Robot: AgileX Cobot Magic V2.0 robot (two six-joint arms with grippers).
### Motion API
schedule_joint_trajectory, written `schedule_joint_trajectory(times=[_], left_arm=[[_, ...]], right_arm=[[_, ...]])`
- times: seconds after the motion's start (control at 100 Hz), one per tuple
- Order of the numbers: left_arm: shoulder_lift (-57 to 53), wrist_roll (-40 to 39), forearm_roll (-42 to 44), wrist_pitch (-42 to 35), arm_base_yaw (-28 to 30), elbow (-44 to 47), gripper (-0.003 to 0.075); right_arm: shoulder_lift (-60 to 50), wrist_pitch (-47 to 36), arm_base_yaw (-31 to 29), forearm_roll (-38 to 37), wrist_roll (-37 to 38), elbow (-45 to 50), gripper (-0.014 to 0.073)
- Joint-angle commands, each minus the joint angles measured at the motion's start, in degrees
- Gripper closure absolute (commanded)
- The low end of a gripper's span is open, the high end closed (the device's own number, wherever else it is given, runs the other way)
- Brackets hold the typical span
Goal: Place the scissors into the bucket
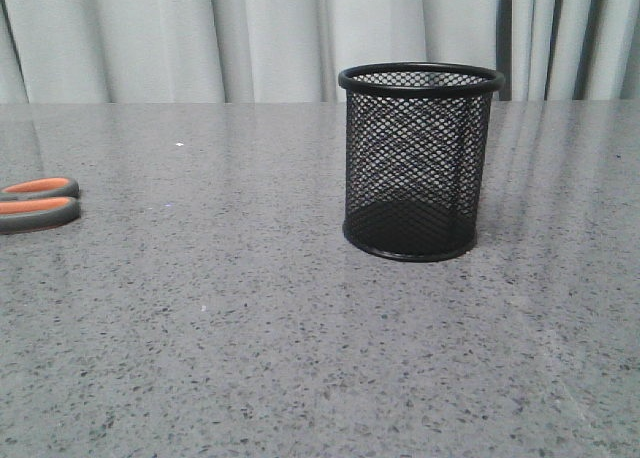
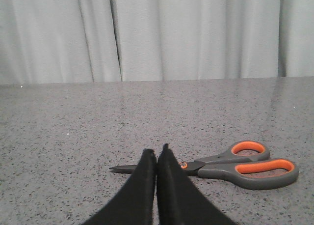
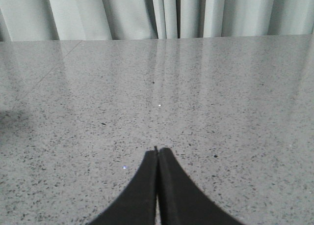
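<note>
The scissors lie flat on the grey speckled table, grey handles with orange inlays and an orange pivot. In the front view only their handles show at the far left edge. My left gripper is shut with nothing in it, just in front of the blades, which its fingers partly hide. The bucket, a black wire-mesh cup, stands upright right of centre in the front view, well apart from the scissors. My right gripper is shut and empty over bare table. Neither gripper shows in the front view.
A pale curtain hangs behind the table's far edge. Grey speckled tabletop stretches between the scissors and the bucket and in front of both.
</note>
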Motion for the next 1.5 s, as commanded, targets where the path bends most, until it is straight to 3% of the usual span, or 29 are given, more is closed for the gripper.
schedule_joint_trajectory(times=[0.0, 0.19, 0.39, 0.68, 0.78, 0.91, 1.01, 1.28, 1.49], left_arm=[[-1.39, -0.57, -1.75, -4.26, -0.51, 1.58, 0.0741], [-1.39, -0.57, -10.80, -4.26, -0.51, 1.48, 0.0741], [-1.39, -0.57, -18.98, -4.66, -0.51, 1.48, 0.0741], [-1.39, -0.57, -39.61, -4.66, -0.51, 1.24, 0.0741], [-1.39, -0.57, -43.50, -4.66, -0.51, 0.14, 0.0741], [-1.39, -0.25, -42.61, -2.78, -0.51, -4.00, 0.0741], [-0.74, -0.25, -36.65, 1.45, -0.51, -9.12, 0.0741], [12.09, 0.00, -19.10, 22.34, -0.51, -27.34, 0.0741], [26.40, 6.30, -17.95, 37.85, -0.51, -39.86, 0.0741]], right_arm=[[-1.38, -5.05, -0.24, 2.28, 0.20, 0.96, 0.0648], [-1.38, -7.13, -0.24, 13.04, 0.20, 0.96, 0.0648], [-1.38, -8.60, -0.24, 16.88, 0.20, 0.96, 0.0648], [-1.38, -13.65, -0.24, 36.10, 0.20, 0.87, 0.0648], [-1.38, -12.50, -0.24, 38.53, 0.20, 0.29, 0.0648], [-1.12, -9.67, -0.24, 38.41, 0.20, -1.07, 0.0648], [0.27, -3.66, -0.24, 37.18, 0.10, -4.33, 0.0648], [12.16, 11.47, 0.32, 28.14, -2.05, -18.07, 0.0648], [24.39, 22.30, 3.00, 22.80, -3.91, -29.86, 0.0648]])
